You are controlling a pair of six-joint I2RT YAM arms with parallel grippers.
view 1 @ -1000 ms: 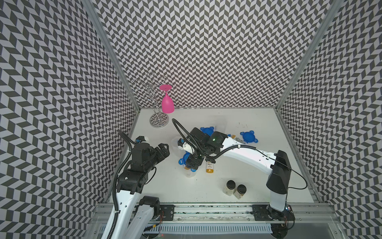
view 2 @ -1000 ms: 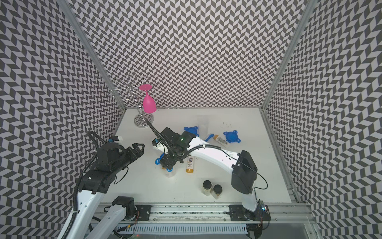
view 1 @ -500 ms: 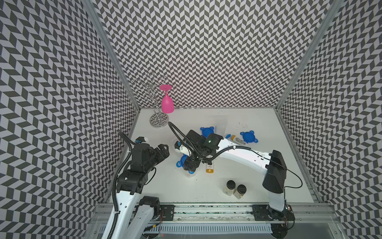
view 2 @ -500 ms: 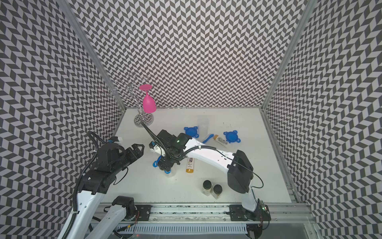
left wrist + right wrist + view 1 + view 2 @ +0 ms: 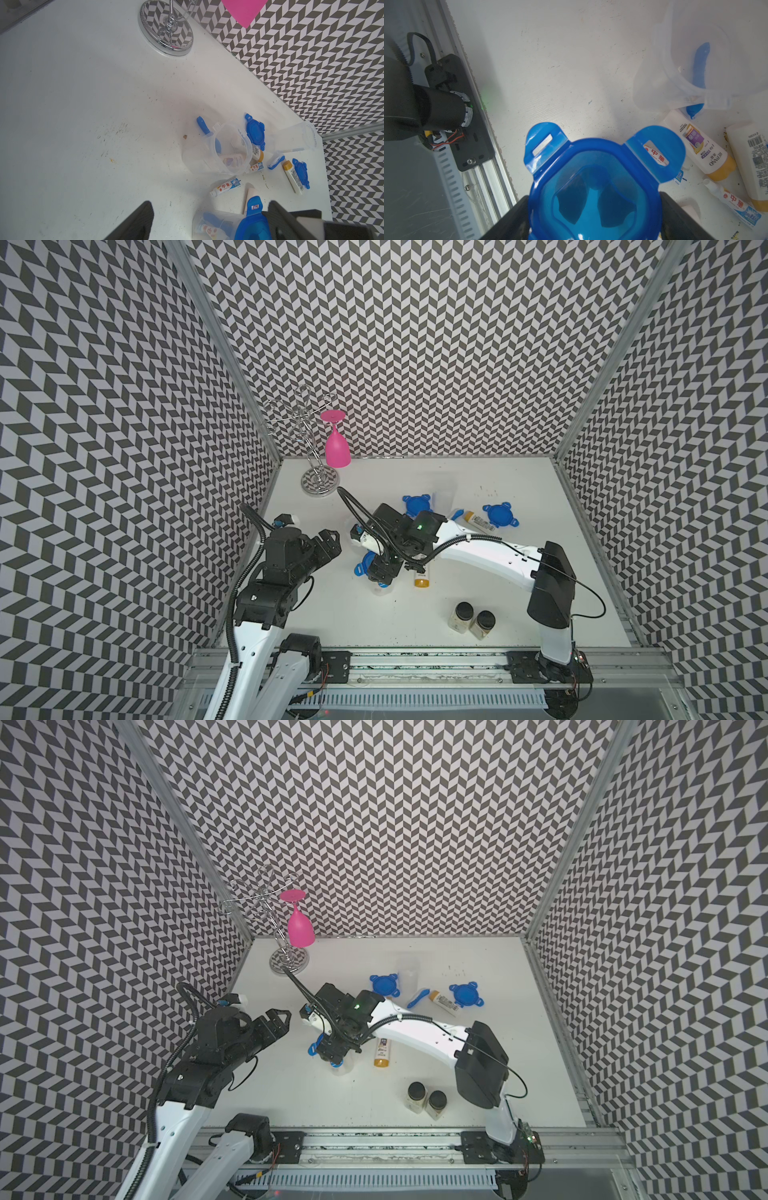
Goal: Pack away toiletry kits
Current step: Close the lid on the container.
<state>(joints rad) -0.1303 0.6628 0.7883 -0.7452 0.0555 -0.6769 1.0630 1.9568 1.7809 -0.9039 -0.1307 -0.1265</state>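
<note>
My right gripper point(image 5: 380, 572) point(image 5: 591, 220) is shut on a blue four-tab lid point(image 5: 593, 187) point(image 5: 365, 566) point(image 5: 253, 224), held at the mouth of a clear tub point(image 5: 216, 224) point(image 5: 343, 1067). That tub holds a toothpaste tube and a blue toothbrush. Whether the lid is seated I cannot tell. My left gripper point(image 5: 330, 541) point(image 5: 207, 220) stands open and empty to the tub's left. A second open tub point(image 5: 691, 68) point(image 5: 228, 149) holds a toothbrush. A gold-capped white bottle point(image 5: 420, 574) point(image 5: 702, 149) and a toothpaste tube point(image 5: 226, 186) point(image 5: 735, 205) lie loose.
Two more blue lids point(image 5: 417, 504) point(image 5: 498, 514), an empty clear tub point(image 5: 444, 495), a toothbrush point(image 5: 457, 514) and another bottle point(image 5: 478, 522) lie behind. Two black-capped jars point(image 5: 473, 618) stand near the front. A pink wine glass point(image 5: 336, 445) hangs on a wire rack point(image 5: 318, 481) at the back left.
My right gripper has shifted slightly to the left with the blue lid in it. The left arm has stayed where it was.
</note>
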